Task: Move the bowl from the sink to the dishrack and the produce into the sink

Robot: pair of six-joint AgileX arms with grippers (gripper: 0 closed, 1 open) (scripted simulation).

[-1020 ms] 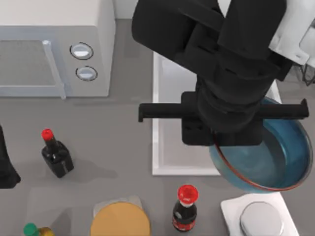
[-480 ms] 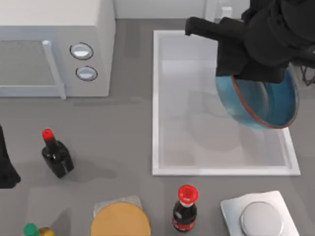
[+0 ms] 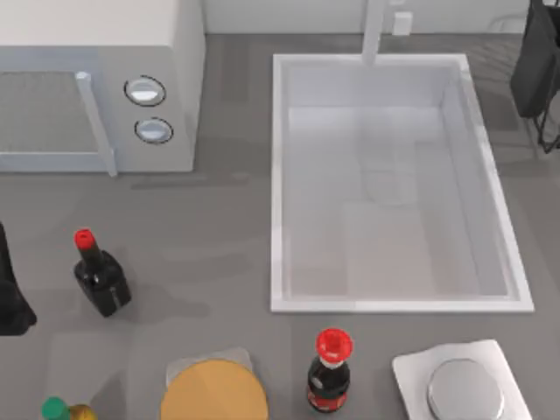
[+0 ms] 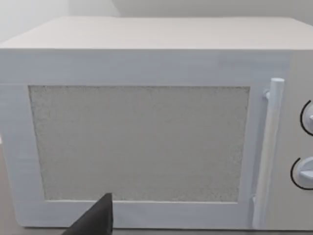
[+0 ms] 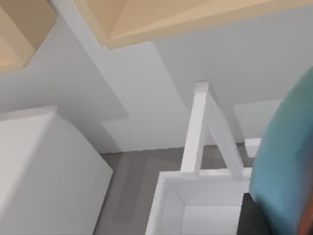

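The white sink (image 3: 278, 184) lies at the right of the middle with nothing in its basin, its faucet (image 3: 374, 31) at the far rim. My right arm (image 3: 535, 61) is out of the top view. In the right wrist view the translucent blue bowl (image 5: 286, 161) sits close to the camera beside a dark finger (image 5: 248, 215), so the right gripper is shut on it. Thin dark wires of the dishrack (image 3: 551, 131) show at the right edge. The produce is out of view. My left arm (image 3: 9, 297) is parked at the left edge, facing the microwave (image 4: 142, 142).
A white microwave (image 3: 96, 87) stands at the far left. Two dark bottles with red caps (image 3: 101, 276) (image 3: 329, 372), a round orange board (image 3: 214, 394), a green-capped bottle (image 3: 57, 409) and a white plate with a silver disc (image 3: 459, 385) line the front.
The right arm has carried the bowl up and away to the right, from over the sink's near right corner to beyond the right edge. The basin now stands uncovered.
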